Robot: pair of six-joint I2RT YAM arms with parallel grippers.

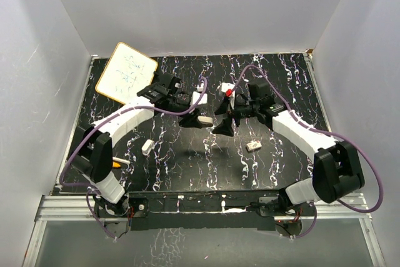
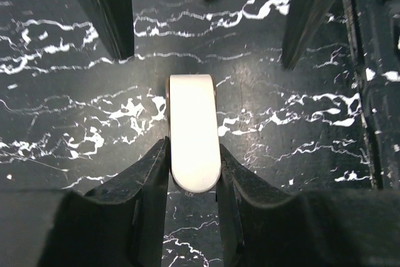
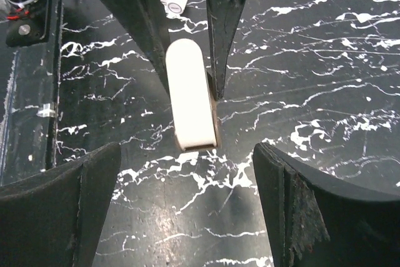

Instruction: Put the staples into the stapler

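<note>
The stapler (image 1: 202,119) is a small white oblong with one rounded end, held in the air above the black marbled table (image 1: 187,167). My left gripper (image 1: 189,115) is shut on its rounded end, and the left wrist view shows both fingers pressed against the stapler's (image 2: 194,129) sides. My right gripper (image 1: 224,124) is open and faces the stapler's square end (image 3: 195,136) from a short gap, touching nothing. A small whitish-grey staples box (image 1: 253,146) lies on the table to the right of the right gripper. No loose staple strips show.
A small whiteboard (image 1: 125,70) lies at the far left. A small white piece (image 1: 147,146) lies left of centre. An orange-and-white stick (image 1: 119,162) lies by the left arm. A white block (image 1: 226,87) sits behind the grippers. White walls close in the table.
</note>
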